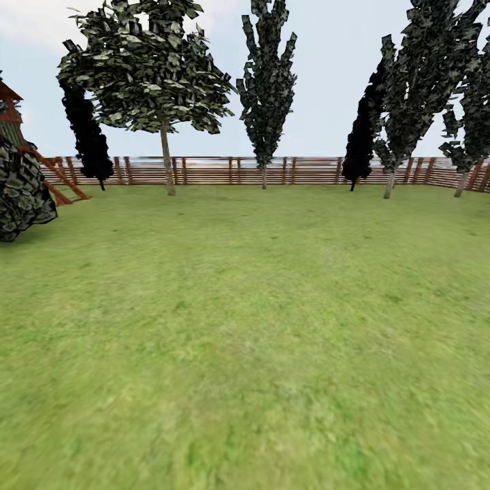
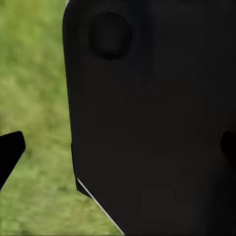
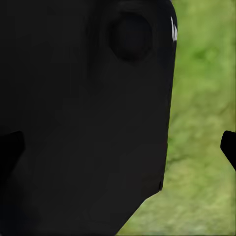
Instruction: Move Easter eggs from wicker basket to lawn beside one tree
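1. Ahead of you the lawn (image 1: pixel 245 340) is stretching wide and flat, patchy green and yellow, back to a brown slatted fence (image 1: pixel 224 170) that is running across the far edge of the garden.
2. You are facing a tree (image 1: pixel 165 163) with a slim pale trunk and a broad leafy crown, standing on the grass just in front of the fence, left of the middle of the head view.
3. Further right, taller narrow trees (image 1: pixel 267 82) are rising along the fence, and one near-black columnar tree is standing among them, another left of the broad-crowned tree.
4. At the far left edge a wooden play set (image 1: pixel 41 170) is showing partly behind a dark leafy bush (image 1: pixel 20 194).
5. In the left wrist view, the left gripper (image 2: pixel 118 147) is showing two dark fingertips (image 2: pixel 10 150) well apart at opposite edges, so its hand is lying released; a large black robot part (image 2: pixel 152 123) is blocking the space between them, with grass (image 2: pixel 34 98) beside it.
6. In the right wrist view, the right gripper (image 3: pixel 118 147) is looking the same: fingertips (image 3: pixel 228 147) spread wide, a black robot part (image 3: pixel 83 123) in between, grass (image 3: pixel 201 123) at the side.
7. You are seeing no egg held by either hand; where the eggs and the basket lie I cannot tell.
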